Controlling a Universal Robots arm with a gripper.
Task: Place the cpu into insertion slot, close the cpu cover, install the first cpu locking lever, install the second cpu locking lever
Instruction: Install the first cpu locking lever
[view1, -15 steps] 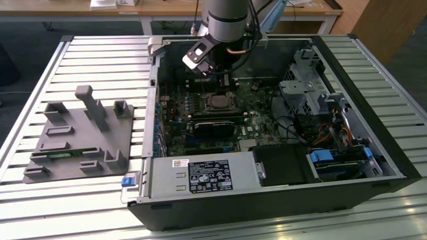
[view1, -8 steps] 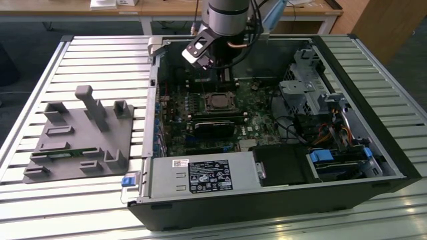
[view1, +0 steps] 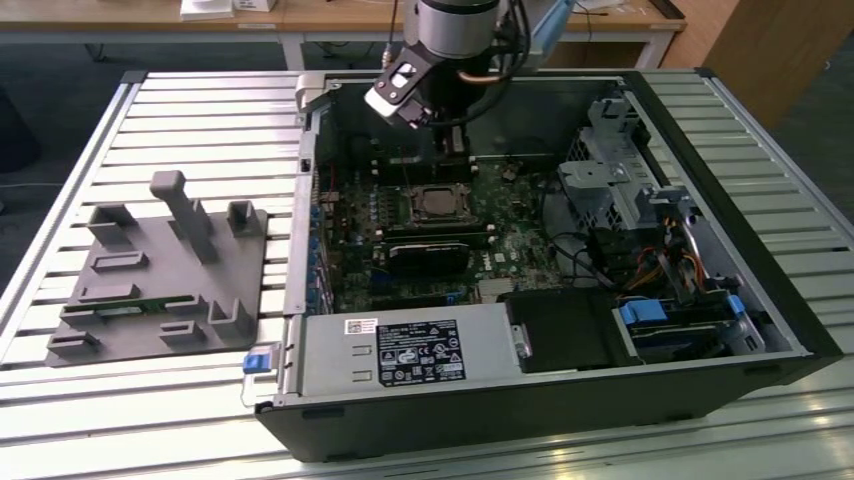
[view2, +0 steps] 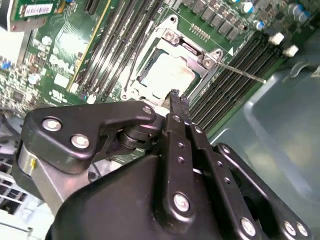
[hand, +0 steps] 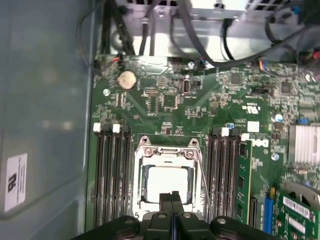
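The cpu (hand: 167, 182) lies in the insertion slot (view1: 438, 204) on the green board, its silver top (view2: 167, 75) bright in both wrist views. The cpu cover (hand: 167, 150) lies flat around the chip as a metal frame (view2: 187, 47). A thin wire locking lever (view2: 241, 73) sticks out from the socket's corner over the memory slots; another runs along the frame's side (hand: 202, 175). My gripper (hand: 172, 196) is shut, with nothing between its black fingers. Its tip (view2: 175, 95) hovers at the socket's edge. In the exterior view the gripper (view1: 454, 165) hangs just behind the socket.
The computer case (view1: 747, 300) is open on a slatted table. A black graphics card (view1: 427, 250) lies in front of the socket, and memory slots (hand: 110, 175) flank it. The drive cage (view1: 614, 180) and cables are on the exterior view's right. A grey fixture (view1: 160, 270) stands outside.
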